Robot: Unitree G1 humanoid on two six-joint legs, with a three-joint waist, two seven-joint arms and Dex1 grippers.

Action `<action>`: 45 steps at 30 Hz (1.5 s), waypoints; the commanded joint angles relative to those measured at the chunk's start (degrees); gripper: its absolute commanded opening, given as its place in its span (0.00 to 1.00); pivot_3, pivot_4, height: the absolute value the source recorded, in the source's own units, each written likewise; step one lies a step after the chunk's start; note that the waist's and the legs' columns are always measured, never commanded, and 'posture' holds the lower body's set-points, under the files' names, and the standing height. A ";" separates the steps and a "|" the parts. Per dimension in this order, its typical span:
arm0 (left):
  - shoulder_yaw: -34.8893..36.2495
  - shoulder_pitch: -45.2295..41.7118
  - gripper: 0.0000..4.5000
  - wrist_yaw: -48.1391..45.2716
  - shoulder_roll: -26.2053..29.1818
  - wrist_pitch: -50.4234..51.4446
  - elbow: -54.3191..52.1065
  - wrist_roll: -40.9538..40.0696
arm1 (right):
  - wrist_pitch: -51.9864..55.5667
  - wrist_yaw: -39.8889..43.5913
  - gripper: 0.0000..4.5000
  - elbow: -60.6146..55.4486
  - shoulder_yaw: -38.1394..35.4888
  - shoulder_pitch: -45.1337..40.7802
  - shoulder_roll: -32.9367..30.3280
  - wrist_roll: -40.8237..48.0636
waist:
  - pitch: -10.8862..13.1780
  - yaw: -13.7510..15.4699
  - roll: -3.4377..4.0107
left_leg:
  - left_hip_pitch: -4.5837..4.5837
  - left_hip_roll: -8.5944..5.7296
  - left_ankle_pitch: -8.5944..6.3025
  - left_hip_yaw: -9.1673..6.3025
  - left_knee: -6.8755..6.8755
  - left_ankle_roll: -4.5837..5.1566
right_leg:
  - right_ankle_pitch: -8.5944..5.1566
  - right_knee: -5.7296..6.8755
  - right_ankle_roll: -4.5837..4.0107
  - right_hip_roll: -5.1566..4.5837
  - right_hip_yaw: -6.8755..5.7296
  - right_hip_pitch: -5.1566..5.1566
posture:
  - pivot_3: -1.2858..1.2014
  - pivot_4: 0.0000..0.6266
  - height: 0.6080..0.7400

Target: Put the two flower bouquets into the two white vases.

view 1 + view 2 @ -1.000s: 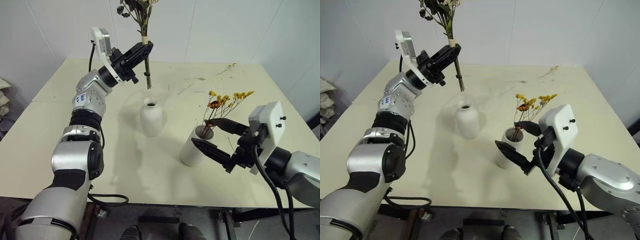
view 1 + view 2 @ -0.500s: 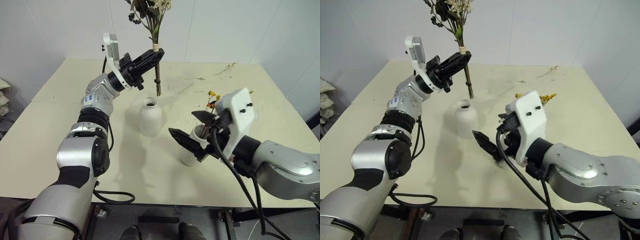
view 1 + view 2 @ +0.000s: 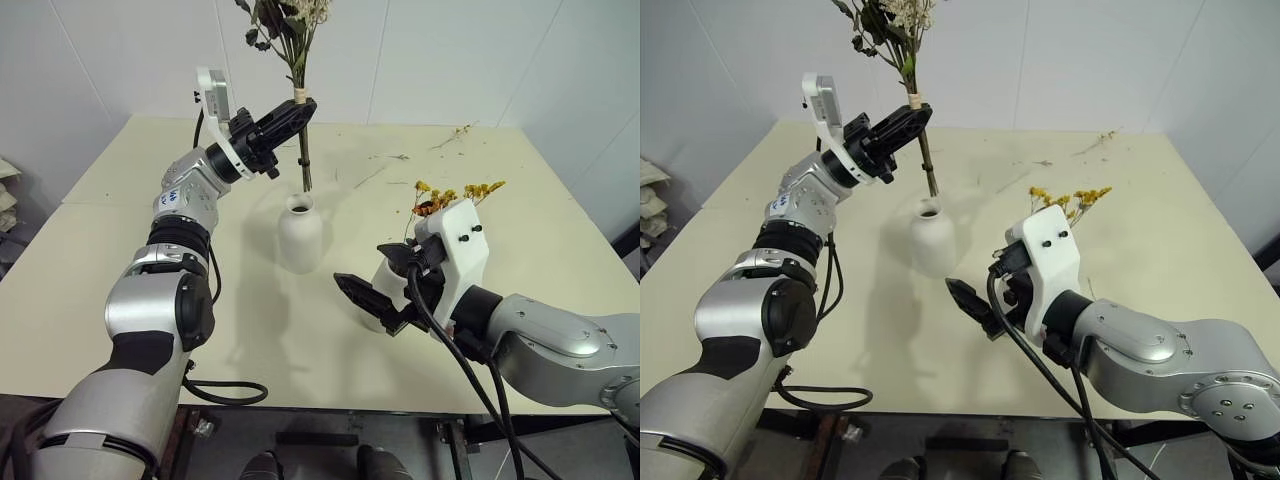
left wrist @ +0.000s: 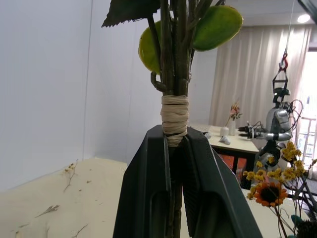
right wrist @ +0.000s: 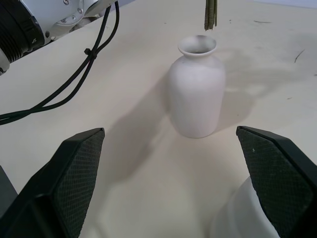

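Gripping the bouquet (image 3: 297, 60) by its tied stem, the left gripper (image 3: 290, 113) holds it above the bottle vase (image 3: 300, 234). The right gripper (image 3: 385, 290) gapes empty beside the cylinder vase (image 3: 380, 300) holding yellow flowers (image 3: 455, 195).

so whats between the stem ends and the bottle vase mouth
Nothing: in the right wrist view a bare gap separates the stem ends from the bottle vase mouth, with the stems hanging just above it, not yet inside.

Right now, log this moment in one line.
left gripper shut on bouquet over bottle vase | right gripper open | yellow spray in cylinder vase
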 commanded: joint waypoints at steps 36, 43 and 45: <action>0.12 5.61 0.62 0.29 -1.45 -0.49 -2.46 3.40 | -1.51 8.32 1.00 -1.69 -6.83 -0.71 -2.03 -4.10 | 0.00 0.12 0.00 | 0.00 -0.01 0.01 0.00 0.01 0.02 | 0.00 0.02 0.00 -0.01 0.00 0.00 | 0.52 0.24 1.00; -0.77 6.30 1.00 -0.72 -0.11 0.80 -5.16 3.76 | -1.68 8.43 1.00 -2.03 -7.42 0.01 -2.76 -3.81 | 0.00 0.09 0.00 | 0.00 0.00 0.01 0.00 0.01 0.02 | 0.00 0.03 0.00 -0.01 0.00 0.00 | 0.52 0.24 1.00; -1.46 7.14 1.00 -2.12 1.19 1.81 -7.21 4.04 | -1.70 8.77 1.00 -2.15 -8.36 0.82 -3.68 -3.52 | 0.00 0.08 0.00 | 0.00 0.00 0.01 0.00 0.01 0.02 | 0.00 0.03 0.00 -0.01 0.00 0.00 | 0.52 0.24 1.00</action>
